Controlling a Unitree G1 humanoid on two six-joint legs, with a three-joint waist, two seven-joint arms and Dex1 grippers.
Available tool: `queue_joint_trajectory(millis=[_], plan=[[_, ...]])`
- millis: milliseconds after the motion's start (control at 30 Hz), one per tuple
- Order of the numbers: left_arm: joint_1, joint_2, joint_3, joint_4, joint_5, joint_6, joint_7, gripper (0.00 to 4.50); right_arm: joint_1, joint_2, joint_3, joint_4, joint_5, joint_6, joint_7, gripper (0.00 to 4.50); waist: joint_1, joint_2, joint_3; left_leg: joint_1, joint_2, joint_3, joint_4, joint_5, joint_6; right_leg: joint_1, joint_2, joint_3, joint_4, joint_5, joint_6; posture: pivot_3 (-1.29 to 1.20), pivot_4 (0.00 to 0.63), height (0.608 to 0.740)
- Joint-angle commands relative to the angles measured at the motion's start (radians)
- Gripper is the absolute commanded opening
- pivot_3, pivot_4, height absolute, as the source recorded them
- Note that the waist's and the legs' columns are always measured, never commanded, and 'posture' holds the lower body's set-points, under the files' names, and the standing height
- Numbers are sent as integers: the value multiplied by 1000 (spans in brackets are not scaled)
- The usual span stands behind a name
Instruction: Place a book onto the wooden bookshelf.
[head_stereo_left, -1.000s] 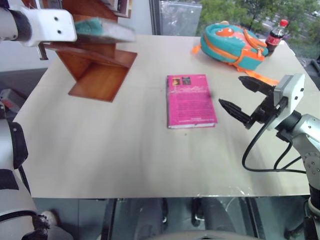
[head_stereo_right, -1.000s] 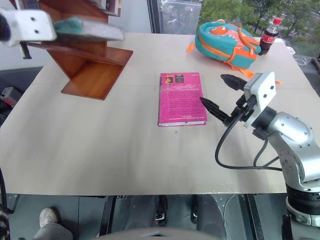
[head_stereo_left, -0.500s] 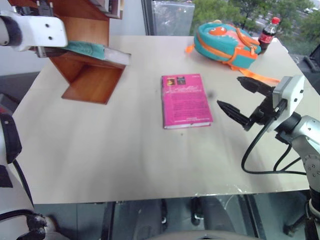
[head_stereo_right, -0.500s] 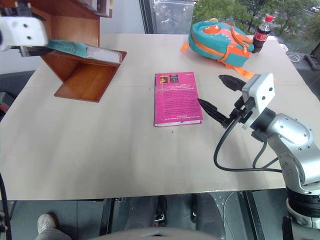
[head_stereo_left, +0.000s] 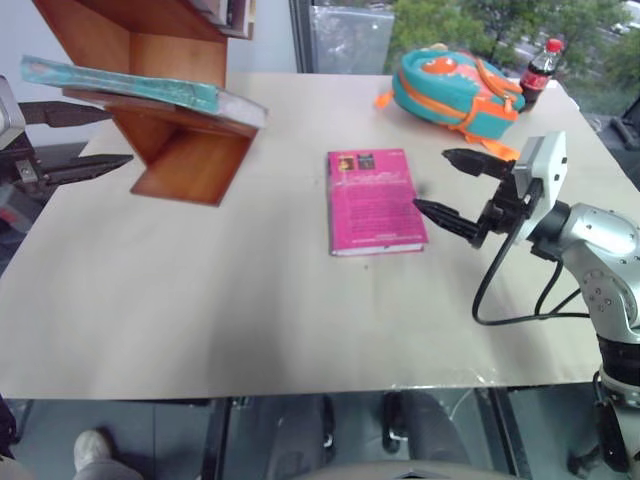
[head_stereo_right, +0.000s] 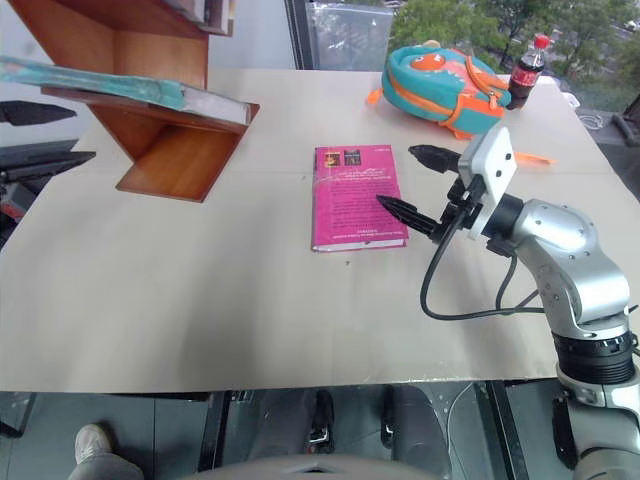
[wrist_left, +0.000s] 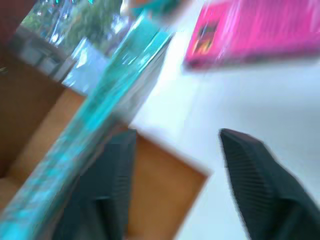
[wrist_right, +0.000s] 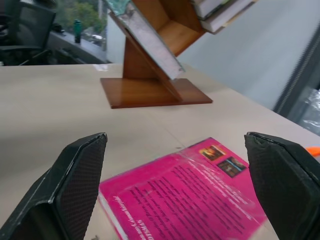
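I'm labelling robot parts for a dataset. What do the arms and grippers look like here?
The right arm is silver-grey metal with rounded joints, a white boxy block at the wrist and a looping black cable. The right gripper has two slim, pointed black fingers; their inner pads show a fine crosshatch texture. The left gripper has matching black fingers.

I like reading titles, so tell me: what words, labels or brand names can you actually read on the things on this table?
Pink book: lines of print and two small pictures on its cover, too small to read.
Bottle: red label, lettering too blurred to read.
Teal book on the wooden bookshelf: no lettering visible.
Backpack: no words visible.
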Motion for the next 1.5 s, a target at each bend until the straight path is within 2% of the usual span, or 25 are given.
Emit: queue_joint_trajectory(millis=[33,100,167,233,367,500,600,767,933,1067,1133,1167,1267,1367,1500], plan=[[24,-142,-44,-280,-116,176,260,830,-18,-11,-22,-30,5,-14,4,4500,9,0,0,0,0,0,2,0,0,0,-1,0,2,0,0,0,150,740],[-24,-308,-142,-334,-84,198,441,57,2,-21,-37,-63,4,0,-15,4500,21,0,0,0,-1,-1,4,0,0,1,0,0,3,0,0,0,150,740],[-82,-469,-222,-315,-15,207,618,57,33,-36,-60,-105,10,20,-36,4500,29,-1,-1,3,-1,-2,6,1,0,6,0,-2,5,1,0,0,150,740],[-145,-587,-289,-239,88,155,737,57,66,-47,-83,-147,22,41,-57,4500,31,-2,-2,4,-1,-5,7,1,-1,8,1,-3,4,2,-1,0,150,740],[-320,-751,-382,60,294,-48,932,57,117,-63,-113,-210,31,77,-95,4500,27,-2,-2,4,-2,-5,7,1,0,8,3,-3,4,4,-5,0,150,740],[-448,-800,-372,307,446,-209,1159,57,140,-73,-135,-264,48,110,-129,4500,17,-2,-2,3,-1,-3,6,1,0,6,4,-4,2,4,-5,0,150,740],[-470,-799,-350,369,453,-272,1193,57,150,-81,-154,-286,63,129,-145,4500,15,-2,-2,3,-1,-2,3,1,0,4,4,-3,2,4,-5,0,150,740],[-418,-798,-351,344,396,-285,1114,57,159,-91,-164,-290,73,140,-156,4500,15,-2,-2,2,0,-1,3,1,0,2,4,-3,2,4,-5,0,150,740],[-265,-804,-407,153,244,-208,865,57,180,-115,-150,-269,51,140,-146,4500,18,-2,-2,2,0,-1,3,1,0,2,4,-3,2,4,-5,0,150,740],[-101,-790,-434,-65,106,-43,745,992,225,-172,-103,-215,-21,131,-112,4500,22,-2,-2,1,0,-2,3,1,0,3,2,-3,1,4,-5,0,150,740],[-17,-757,-429,-158,73,10,712,2013,242,-192,-108,-170,-34,133,-93,4500,21,-2,-2,1,0,-3,3,1,0,3,3,-2,0,4,-5,0,150,740],[28,-732,-408,-201,45,45,698,2214,261,-209,-117,-148,-57,120,-85,4500,20,-2,-2,1,0,-2,3,1,0,3,3,-1,0,4,-5,0,150,740],[165,-631,-317,-291,-19,121,650,3437,353,-263,-184,-125,-68,107,-31,4500,18,-2,-2,2,1,-2,3,1,0,3,4,1,1,3,-5,0,150,740],[312,-544,-211,-380,-81,179,619,4465,490,-316,-297,-140,-52,109,45,4500,19,-1,-1,1,2,-2,2,0,-1,1,5,2,1,1,-3,0,150,740],[453,-453,-126,-435,-71,196,584,4465,620,-343,-432,-152,-37,105,112,4500,25,-1,-2,1,1,-3,2,-1,1,3,3,1,-1,0,-3,0,150,740]])
